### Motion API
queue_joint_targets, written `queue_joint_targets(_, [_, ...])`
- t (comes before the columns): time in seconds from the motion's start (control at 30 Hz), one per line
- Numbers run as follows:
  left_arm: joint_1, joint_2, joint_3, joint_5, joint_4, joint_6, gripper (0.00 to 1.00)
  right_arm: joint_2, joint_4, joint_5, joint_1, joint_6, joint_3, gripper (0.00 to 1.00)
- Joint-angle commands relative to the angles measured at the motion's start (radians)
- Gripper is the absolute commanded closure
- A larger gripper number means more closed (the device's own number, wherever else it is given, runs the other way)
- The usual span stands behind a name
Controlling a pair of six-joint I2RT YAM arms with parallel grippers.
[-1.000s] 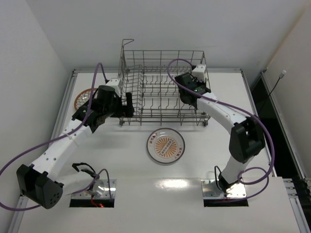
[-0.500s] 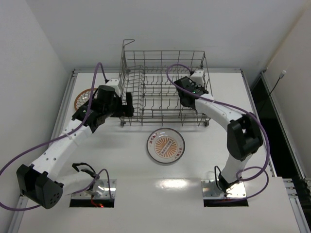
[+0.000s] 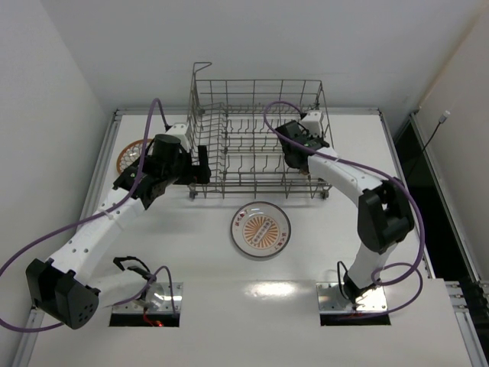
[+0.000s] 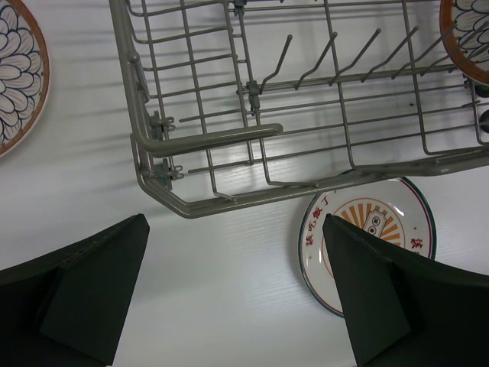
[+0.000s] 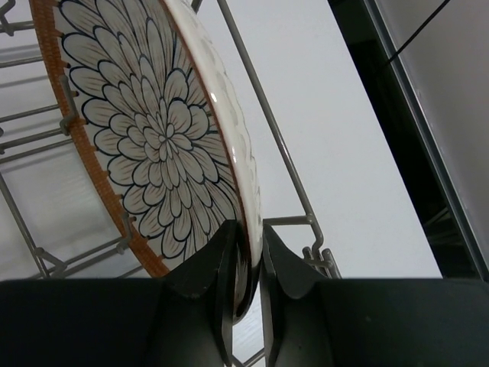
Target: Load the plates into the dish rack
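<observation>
White table (image 3: 191,260) — seemingly plain walls (image 3: 61,61)

The desk (image 3: 183,260) is viewed whole from a fixed camera set above and behind the arms, tilted down and forward, far enough back for the dish rack (image 3: 256,145) to be taken in entire. The left wrist view is aimed down past the left tool (image 4: 234,222) at the rack's near left corner, from closer. The sunburst plate (image 4: 370,237) is shared with the top view. The right wrist view is set nearest, along the right tool (image 5: 248,233), and is filled by a petal plate (image 5: 153,138) and rack wires.
</observation>
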Motion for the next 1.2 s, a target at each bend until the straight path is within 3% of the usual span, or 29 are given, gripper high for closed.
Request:
queue_joint_targets(0.0, [-0.01,0.0,0.003,-0.004,0.025,-0.001,0.0,0.041,-0.108,-0.082,-0.012,-0.028,-0.037,0.87])
queue_joint_targets(0.4, [-0.01,-0.009,0.003,-0.004,0.025,-0.011,0.0,0.01,-0.136,-0.066,-0.012,-0.028,0.003,0.26])
queue_joint_targets(0.63, [-0.01,-0.009,0.003,0.005,0.025,-0.011,0.0,-0.059,-0.165,-0.016,-0.023,-0.028,0.023,0.03])
queue_joint_targets(1.17, [-0.01,-0.009,-0.027,-0.014,0.064,-0.02,0.0,-0.349,-0.127,-0.21,-0.032,-0.113,0.089,0.0])
